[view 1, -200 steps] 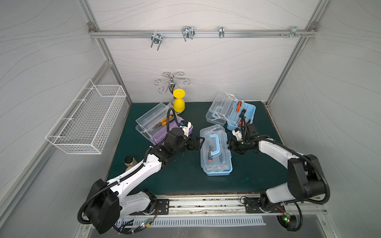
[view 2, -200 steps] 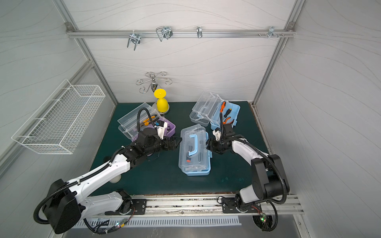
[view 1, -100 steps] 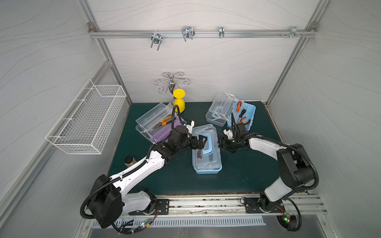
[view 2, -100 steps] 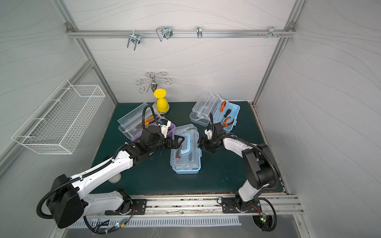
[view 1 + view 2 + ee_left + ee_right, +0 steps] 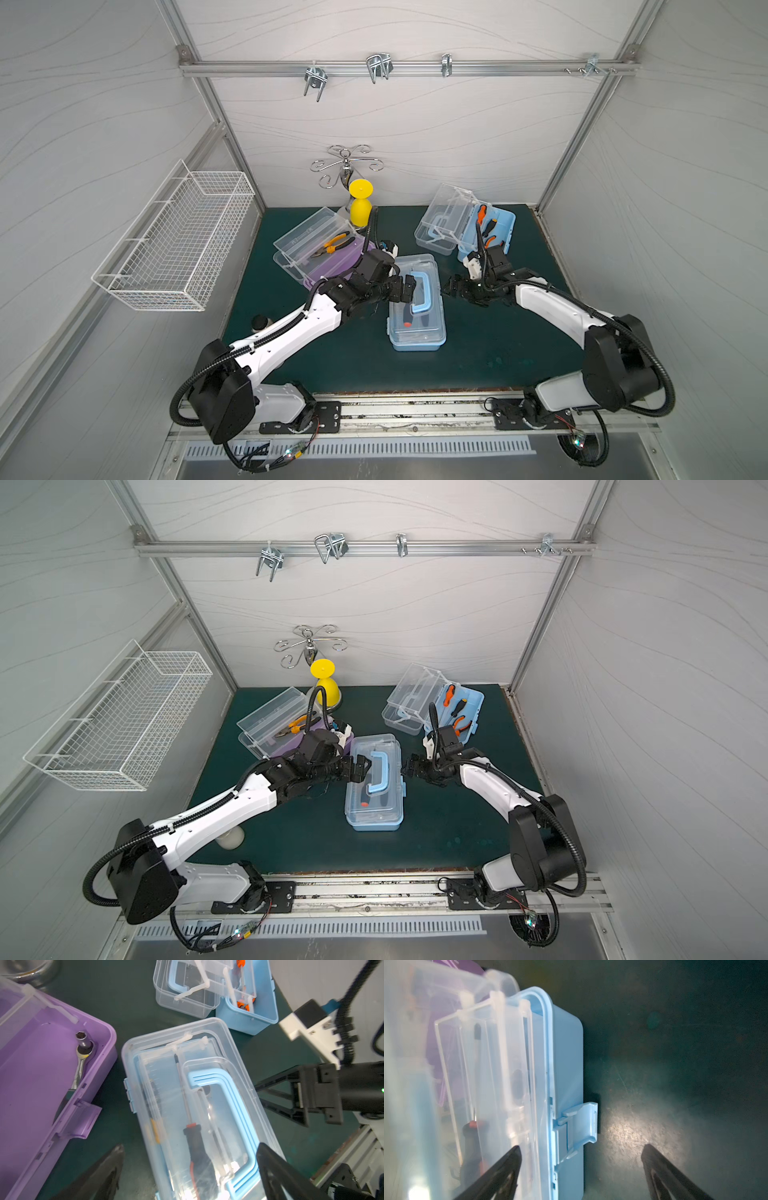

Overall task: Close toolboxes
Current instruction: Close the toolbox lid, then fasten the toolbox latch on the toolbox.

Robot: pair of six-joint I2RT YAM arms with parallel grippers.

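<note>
Dark green tabletop mat (image 5: 498,357) in a white-walled booth, with a white wire basket (image 5: 174,245) on the left wall.

Toward the rear left corner is a purple plastic toolbox (image 5: 332,268), open, with its clear hinged lid (image 5: 307,237) tipped back. Both top views show orange-handled pliers (image 5: 332,248) lying in the clear upper part. Only the left wrist view looks into the purple base, where a chrome ratchet wrench with socket (image 5: 82,1057) lies against the wall. A yellow plastic goblet (image 5: 360,203) stands upside down at the rear edge, just behind this box.

At the tabletop centre is a light blue plastic toolbox with clear lid down (image 5: 415,332), its blue handle (image 5: 207,1077) flat on top. The left wrist view shows a black-handled screwdriver with red collar (image 5: 195,1147) through the lid.

The left gripper (image 5: 409,289) is over that lid's left edge, fingers spread wide, gripping nothing. The right gripper (image 5: 451,287) is just off the box's right side, fingers wide apart, empty.

Only the right wrist view shows the blue latch (image 5: 581,1124) sticking out from the side wall, not clipped over the lid. One finger (image 5: 504,1167) is over the lid rim, the other over bare mat.

At the rear right corner is a second light blue plastic toolbox (image 5: 498,232), open, with its clear lid and tray (image 5: 442,220) tipped off to its left. Orange-handled tools (image 5: 484,218) lie in the base.
</note>
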